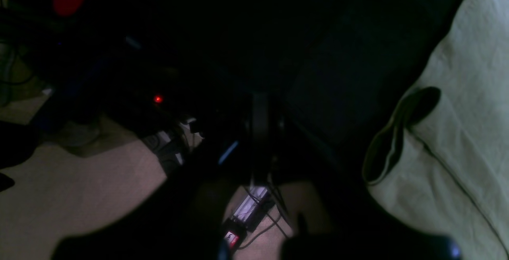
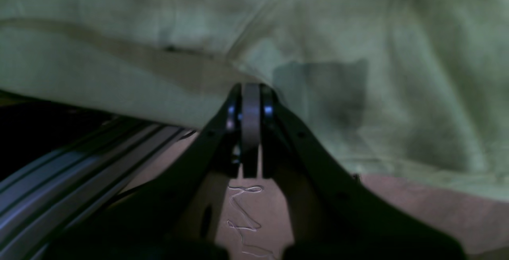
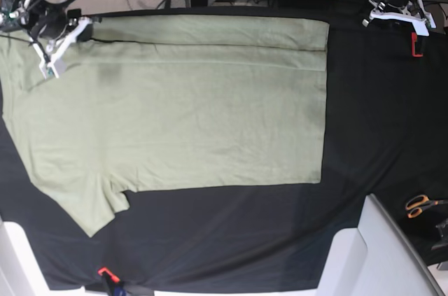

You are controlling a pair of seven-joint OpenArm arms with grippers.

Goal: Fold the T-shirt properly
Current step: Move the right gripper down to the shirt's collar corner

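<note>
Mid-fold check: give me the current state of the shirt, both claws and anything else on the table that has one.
T-shirt: spread flat on the black table cloth, far long edge folded in, one sleeve sticking out.
Right claw: shut, at the shirt's edge; grip on fabric unclear.
Left claw: shut, holding nothing, off the shirt.
Scissors: lying closed, untouched.

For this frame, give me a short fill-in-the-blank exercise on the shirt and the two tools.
1. The T-shirt lies spread on a ____ table cloth.
2. The right tool has its jaws ____ at the shirt's far edge.
3. The orange-handled ____ lie near the table's right edge in the base view.
4. The left tool hangs over bare cloth, ____ the shirt.

Missing words: black; shut; scissors; apart from
</note>
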